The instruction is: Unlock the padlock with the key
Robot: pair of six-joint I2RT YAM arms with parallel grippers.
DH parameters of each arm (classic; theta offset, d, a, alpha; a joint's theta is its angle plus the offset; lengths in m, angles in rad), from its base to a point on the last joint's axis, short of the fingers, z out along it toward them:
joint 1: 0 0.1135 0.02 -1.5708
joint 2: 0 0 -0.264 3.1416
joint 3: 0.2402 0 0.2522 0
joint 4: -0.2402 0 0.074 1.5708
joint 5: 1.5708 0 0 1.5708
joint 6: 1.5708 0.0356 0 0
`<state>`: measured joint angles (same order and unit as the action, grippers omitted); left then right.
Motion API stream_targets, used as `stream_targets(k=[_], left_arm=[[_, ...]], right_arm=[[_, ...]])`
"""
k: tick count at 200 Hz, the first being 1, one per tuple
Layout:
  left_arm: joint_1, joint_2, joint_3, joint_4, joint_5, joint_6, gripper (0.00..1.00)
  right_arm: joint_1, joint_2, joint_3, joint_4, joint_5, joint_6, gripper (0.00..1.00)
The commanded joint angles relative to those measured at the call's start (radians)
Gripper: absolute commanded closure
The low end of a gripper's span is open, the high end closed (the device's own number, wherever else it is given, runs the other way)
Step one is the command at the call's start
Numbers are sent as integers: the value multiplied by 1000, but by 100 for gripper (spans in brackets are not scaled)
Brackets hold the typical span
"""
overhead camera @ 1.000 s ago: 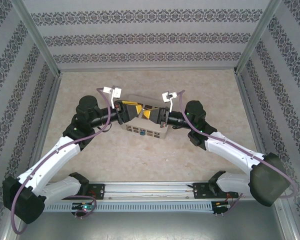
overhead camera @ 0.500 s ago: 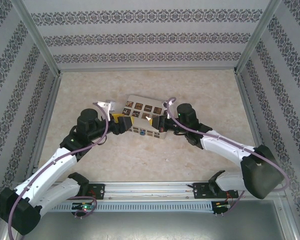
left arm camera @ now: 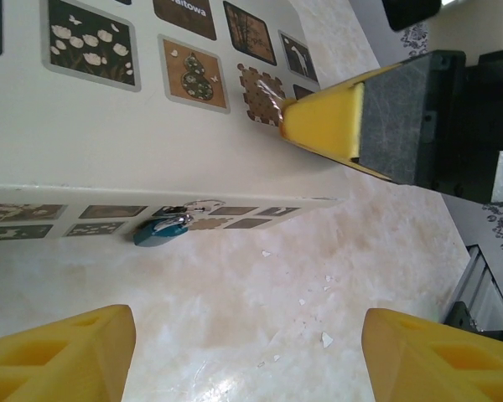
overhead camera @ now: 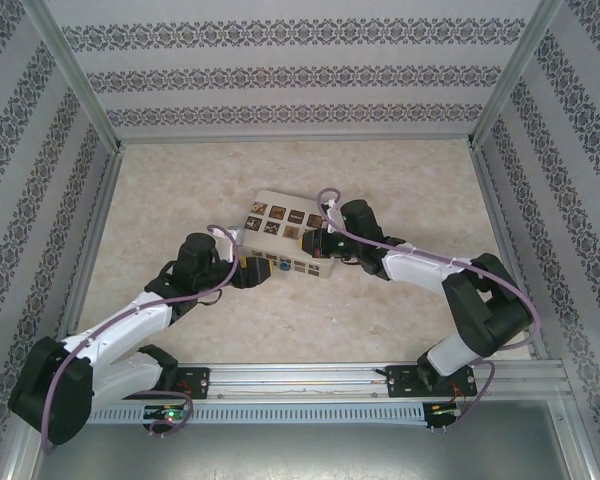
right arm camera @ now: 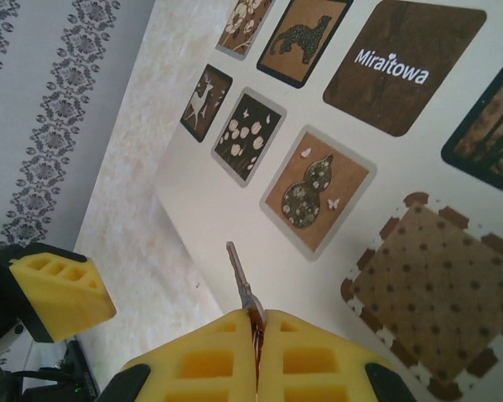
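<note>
The tiny blue padlock (left arm camera: 159, 232) hangs by its silver shackle on the front side of the cream box with brown tiles (left arm camera: 84, 134), low against the table; from above the padlock (overhead camera: 280, 267) is a blue dot. My left gripper (left arm camera: 247, 352) is open, facing the padlock from a short way off, nothing between its yellow fingers (left arm camera: 59, 352). My right gripper (right arm camera: 257, 322) is shut on the key (right arm camera: 241, 285), whose thin silver blade sticks out over the box top (right arm camera: 260, 226) near its front edge. From above, the right gripper (overhead camera: 315, 243) hovers at the box's right end.
The box (overhead camera: 285, 240) lies mid-table on a pale marbled surface. Small white flakes (left arm camera: 323, 337) dot the table in front of it. Patterned walls with metal posts close in three sides. A metal rail (overhead camera: 300, 385) carries both arm bases at the near edge.
Both arms have dropped from above the box: the left gripper has come down in front of it and opened wider, the right has sunk to the box top, still shut on the key.
</note>
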<state>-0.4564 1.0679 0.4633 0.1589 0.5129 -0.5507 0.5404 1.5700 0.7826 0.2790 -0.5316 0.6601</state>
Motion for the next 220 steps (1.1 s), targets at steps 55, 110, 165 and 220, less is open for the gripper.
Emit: stream_targets(k=[55,110,165,220], left_arm=[[-9,120,-46,214,35,-8,29],[-12,186,-64,290,30,-4,30],[-15,295,-71,415,-2,-17,33],[-26,407,-65,528,-27,-5,35]], right_arm=[[-7,92,19,-10,-28,-14,100],[16,122,-19,7,-33,6,100],[22,116,-28,6,-13,3,100],[21,122,-14,-2,-7,-1,100]])
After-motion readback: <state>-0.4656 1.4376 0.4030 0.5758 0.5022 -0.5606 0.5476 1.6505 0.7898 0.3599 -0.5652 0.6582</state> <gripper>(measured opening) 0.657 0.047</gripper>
